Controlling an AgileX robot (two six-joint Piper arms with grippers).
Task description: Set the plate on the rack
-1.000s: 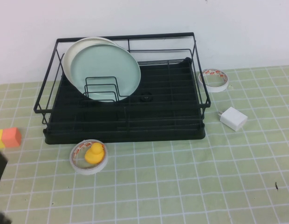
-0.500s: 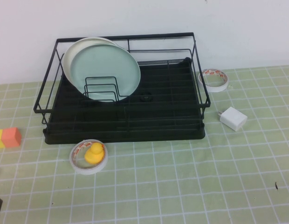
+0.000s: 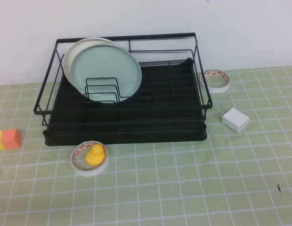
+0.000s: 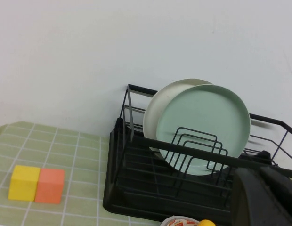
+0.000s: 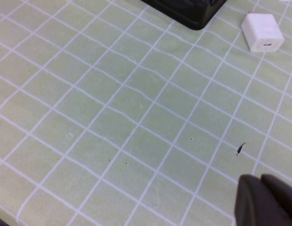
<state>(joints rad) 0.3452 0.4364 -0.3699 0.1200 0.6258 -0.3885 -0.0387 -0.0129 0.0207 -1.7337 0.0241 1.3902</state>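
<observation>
Currently, the left gripper (image 4: pixel 266 197) is kept pressed shut, empty, off the rack's (image 3: pixel 125 134) front-left edge; the right gripper (image 5: pixel 266 202) is likewise shut over open checkered mat. The plate (image 3: pixel 107 71) is seen upright in the rack's left slots, before a cream plate (image 3: pixel 70 54).

A pale green, white-gridded counter (image 3: pixel 193 188) carries a black wire rack (image 3: pixel 125 129). Beside its front: a tape roll (image 3: pixel 90 158). Left: a yellow-and-orange block (image 3: pixel 8 139). Right: a white charger (image 3: pixel 236 119) and another tape roll (image 3: pixel 216 79).
</observation>
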